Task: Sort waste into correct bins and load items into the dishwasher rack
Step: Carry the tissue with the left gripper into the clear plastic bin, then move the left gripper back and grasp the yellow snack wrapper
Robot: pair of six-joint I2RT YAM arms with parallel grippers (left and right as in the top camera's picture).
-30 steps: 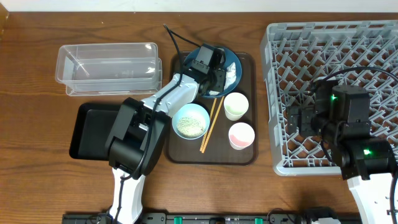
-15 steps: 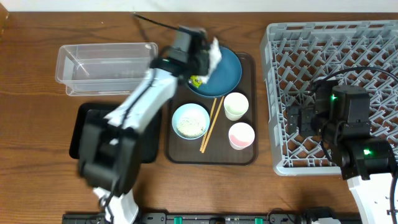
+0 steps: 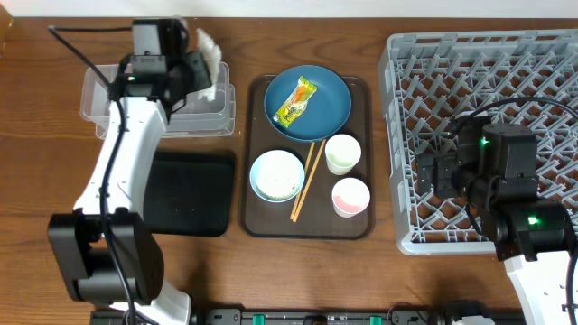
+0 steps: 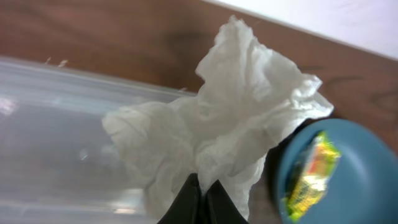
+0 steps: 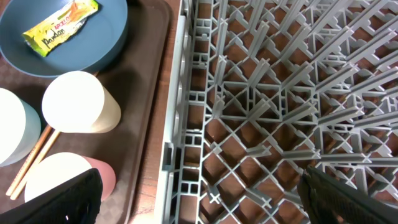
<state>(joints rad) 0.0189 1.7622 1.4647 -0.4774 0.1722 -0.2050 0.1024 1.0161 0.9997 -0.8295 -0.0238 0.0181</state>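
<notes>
Tissue (image 4: 230, 124) hung pinched in our left gripper (image 4: 200, 199), jaws shut on its lower fold, at upper left of the overhead frame. It seemed to sit over the right corner of the clear tub (image 3: 101, 99); released there, it could drape the rim or fall outside. Mid-frame, the snack wrapper (image 3: 298, 97) lay in the dark blue bowl (image 3: 334, 104). Far right, our right gripper (image 5: 202, 200) gaped empty over the rack (image 3: 424, 63).

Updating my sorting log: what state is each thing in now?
left gripper, shut on tissue paper.
tissue paper, crumpled, held above clear tub.
snack wrapper, lying in dark blue bowl.
small light blue bowl, upright, holding white scraps.
right gripper, open above dishwasher rack.
</notes>
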